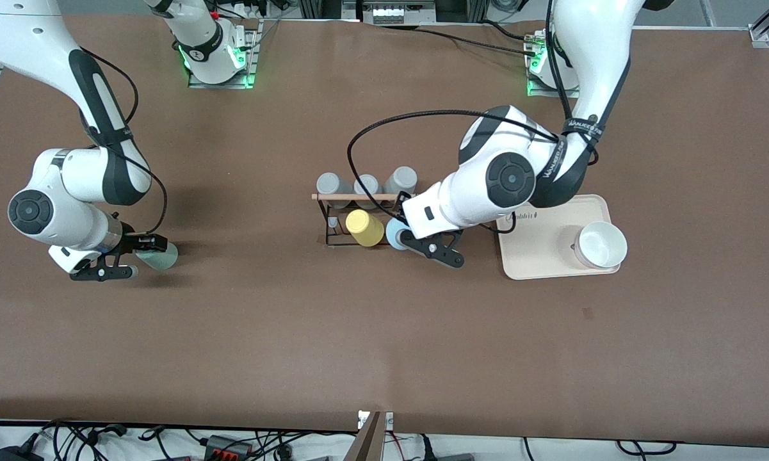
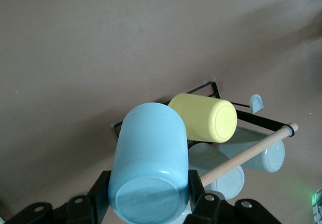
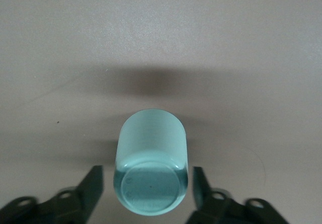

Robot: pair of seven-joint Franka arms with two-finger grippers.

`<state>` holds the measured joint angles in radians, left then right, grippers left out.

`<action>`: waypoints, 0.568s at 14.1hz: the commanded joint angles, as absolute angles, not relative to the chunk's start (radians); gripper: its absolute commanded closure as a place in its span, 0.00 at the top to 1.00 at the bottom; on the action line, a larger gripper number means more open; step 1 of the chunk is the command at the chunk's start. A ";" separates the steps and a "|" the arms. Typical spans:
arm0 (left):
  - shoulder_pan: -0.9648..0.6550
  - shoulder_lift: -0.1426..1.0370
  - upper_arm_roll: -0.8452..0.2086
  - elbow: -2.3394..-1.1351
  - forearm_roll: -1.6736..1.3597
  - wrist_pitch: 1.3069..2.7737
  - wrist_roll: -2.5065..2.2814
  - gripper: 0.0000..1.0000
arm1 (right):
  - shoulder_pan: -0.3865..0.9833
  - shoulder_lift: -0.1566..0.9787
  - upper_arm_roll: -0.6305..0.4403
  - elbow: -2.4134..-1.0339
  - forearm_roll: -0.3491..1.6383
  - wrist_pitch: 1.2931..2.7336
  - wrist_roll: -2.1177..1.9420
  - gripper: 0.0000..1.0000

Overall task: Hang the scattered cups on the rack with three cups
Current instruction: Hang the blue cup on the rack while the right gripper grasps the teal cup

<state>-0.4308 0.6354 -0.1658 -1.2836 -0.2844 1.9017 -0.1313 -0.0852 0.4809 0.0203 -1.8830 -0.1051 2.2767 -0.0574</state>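
The blue cup [image 2: 148, 166] is sitting clamped between the left gripper's [image 1: 422, 246] fingers [image 2: 198, 194], its closed base turned toward the wrist and its body pointing away from the fingertips. It is hanging over the rack [image 1: 358, 218], at the end nearer the left arm, and in the left wrist view it is lying just beside the yellow cup [image 2: 206, 117], the two seeming to touch or nearly so. The yellow cup is sitting tilted on a peg on the side of the rack nearer the front camera. Past the fingertips, the rack's wooden rod [image 2: 249, 153] is running across the top of the black frame, with pale grey cups [image 2: 221, 171] showing under it. In the front view three grey cups [image 1: 366, 186] are standing in a row along the rod's farther side.

The mint cup [image 3: 151, 163] is standing upside down on the table [image 1: 262, 333], well apart from the rack and toward the right arm's end. The right gripper [image 1: 134, 256] is straddling it a little above the table: its fingers [image 3: 90, 186] are standing apart, one on each side of the cup's base, with a thin gap showing on both sides, so they are not squeezing it. The cup's mouth is pointing away from the fingertips.

Toward the left arm's end of the table, just beside the rack, a cream tray [image 1: 538, 253] is carrying a white bowl [image 1: 602, 244].
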 commanded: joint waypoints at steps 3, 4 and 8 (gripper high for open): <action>-0.469 0.658 -0.164 -1.267 -0.201 1.864 -0.123 0.01 | -0.084 0.456 0.028 -1.901 -0.120 2.284 -0.086 0.35; -0.471 0.666 -0.164 -1.267 -0.201 1.862 -0.124 0.01 | -0.081 0.448 0.038 -1.884 -0.117 2.273 -0.080 0.31; -0.483 0.675 -0.164 -1.275 -0.202 1.864 -0.129 0.01 | -0.009 0.434 0.041 -1.697 -0.098 2.041 0.006 0.30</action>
